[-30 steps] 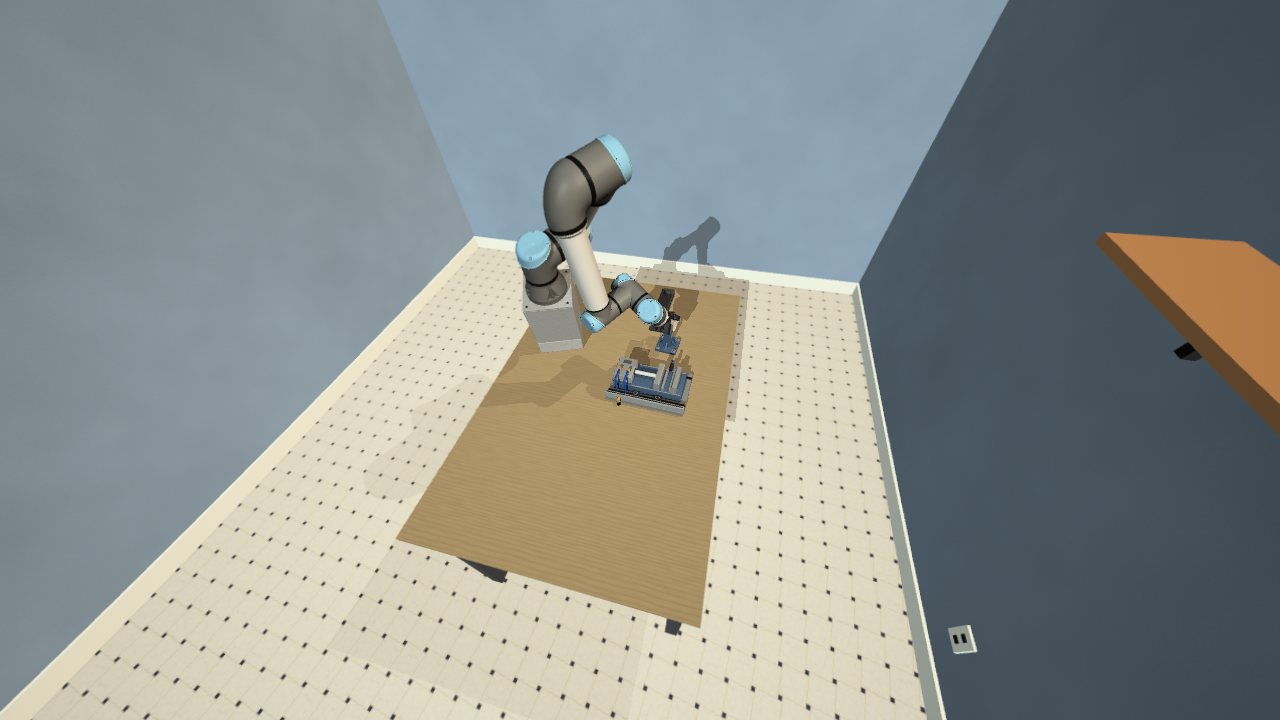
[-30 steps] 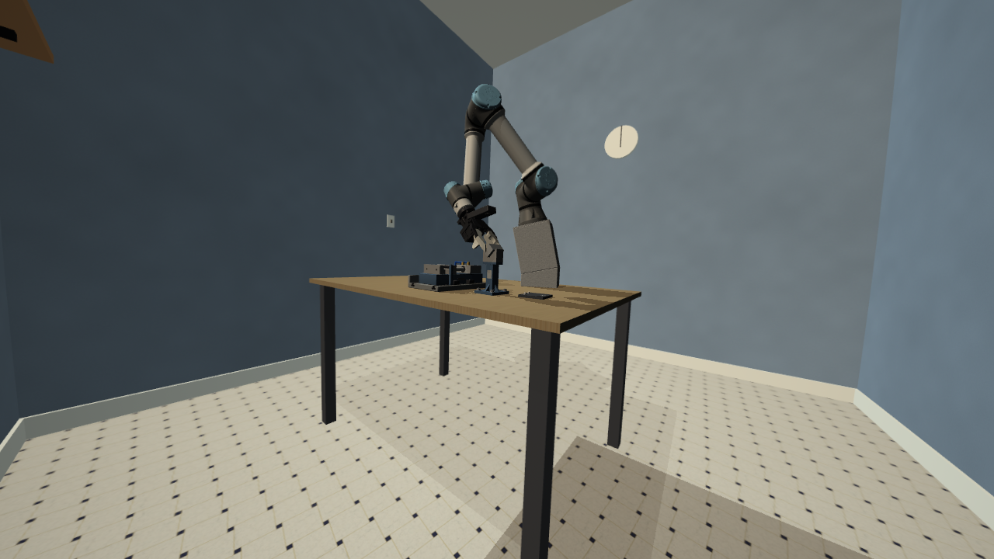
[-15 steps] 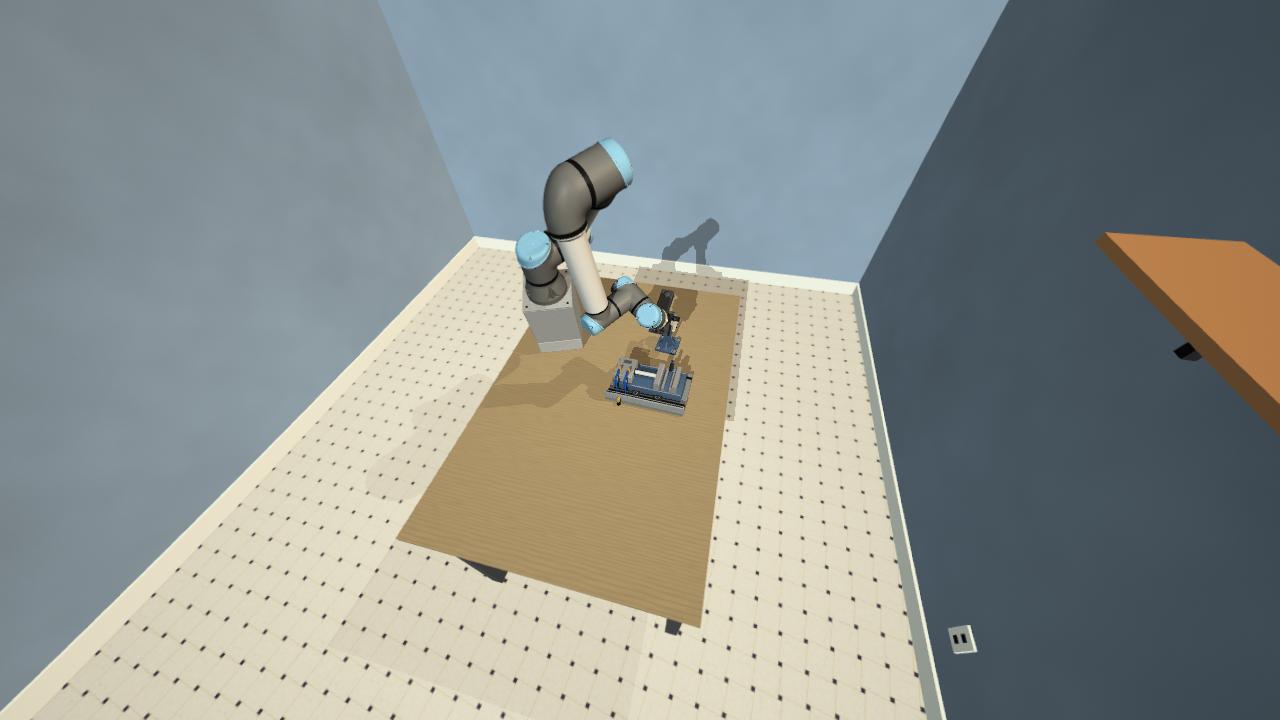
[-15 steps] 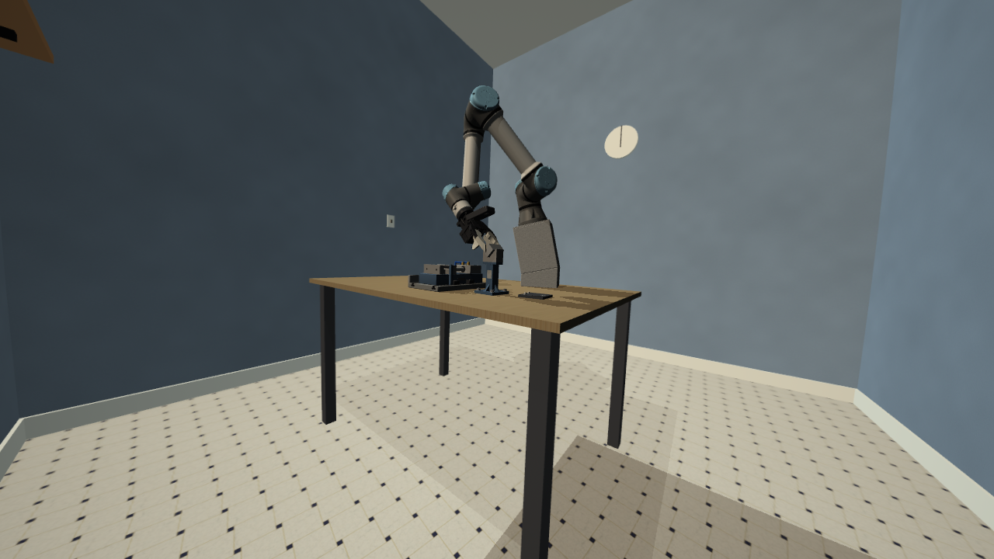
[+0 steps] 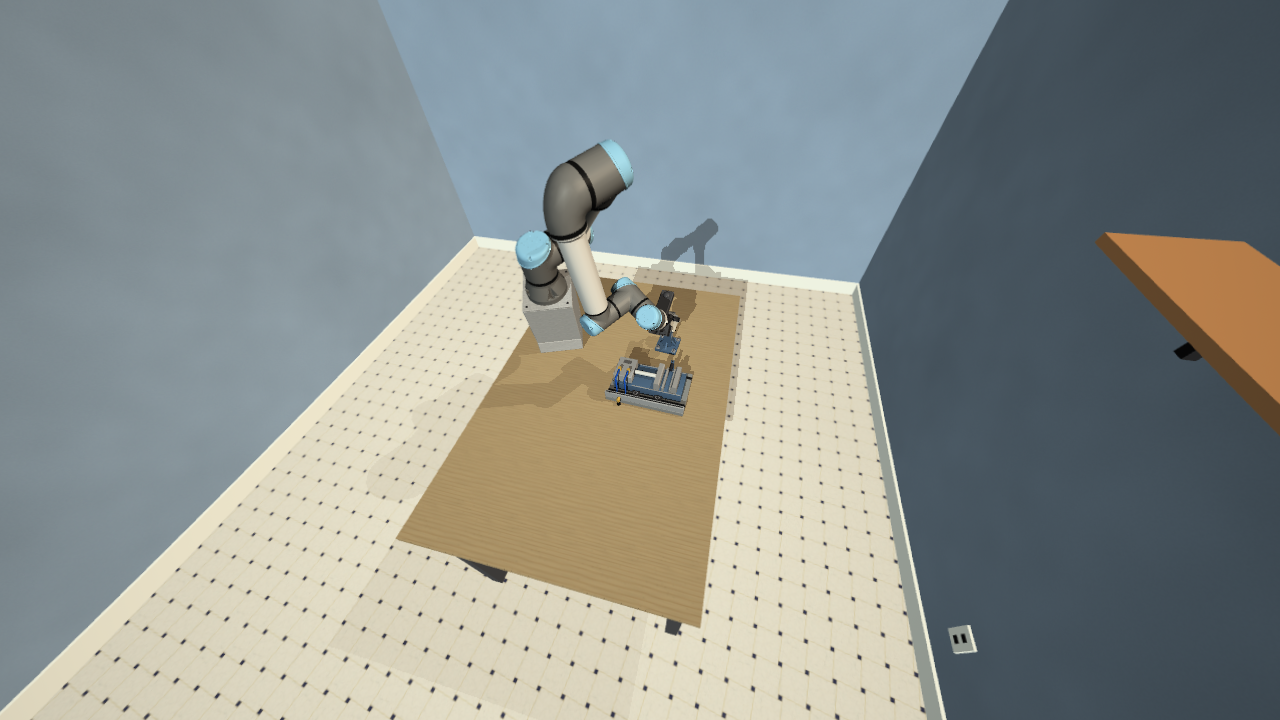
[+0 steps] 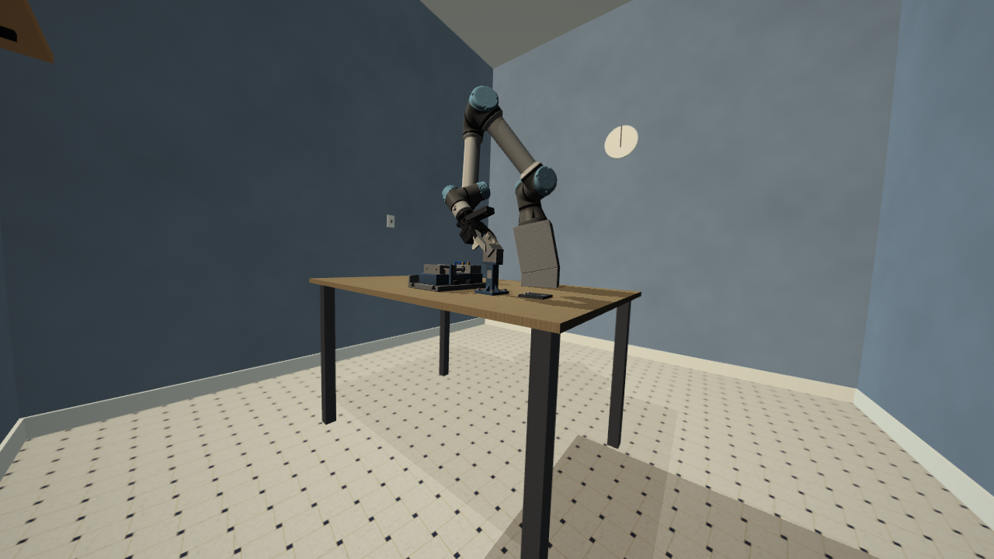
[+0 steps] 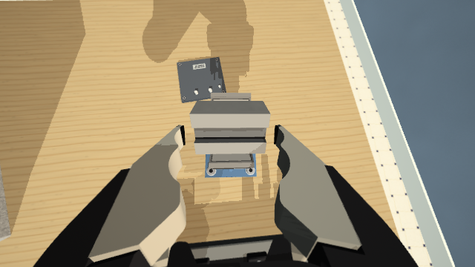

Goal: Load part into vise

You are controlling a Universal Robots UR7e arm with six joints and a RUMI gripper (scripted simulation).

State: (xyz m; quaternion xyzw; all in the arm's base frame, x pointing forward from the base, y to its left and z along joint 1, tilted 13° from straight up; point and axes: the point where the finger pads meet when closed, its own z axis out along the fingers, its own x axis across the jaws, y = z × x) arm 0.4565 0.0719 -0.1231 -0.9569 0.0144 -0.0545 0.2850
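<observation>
The part, a grey block with a dark slot line across the face towards me, rests on the V-block, which has a blue base. My gripper is open and straddles the part's two ends, with a small gap on each side. The dark infeed plate lies beyond the V-block with only its pins on it. In the top view the gripper hangs over the V-block, and the vise stands just in front of it. The exterior view shows the vise left of the V-block.
The robot's grey pedestal stands at the table's back left. The table's right edge runs close to the V-block. The infeed plate also shows in the exterior view, right of the V-block.
</observation>
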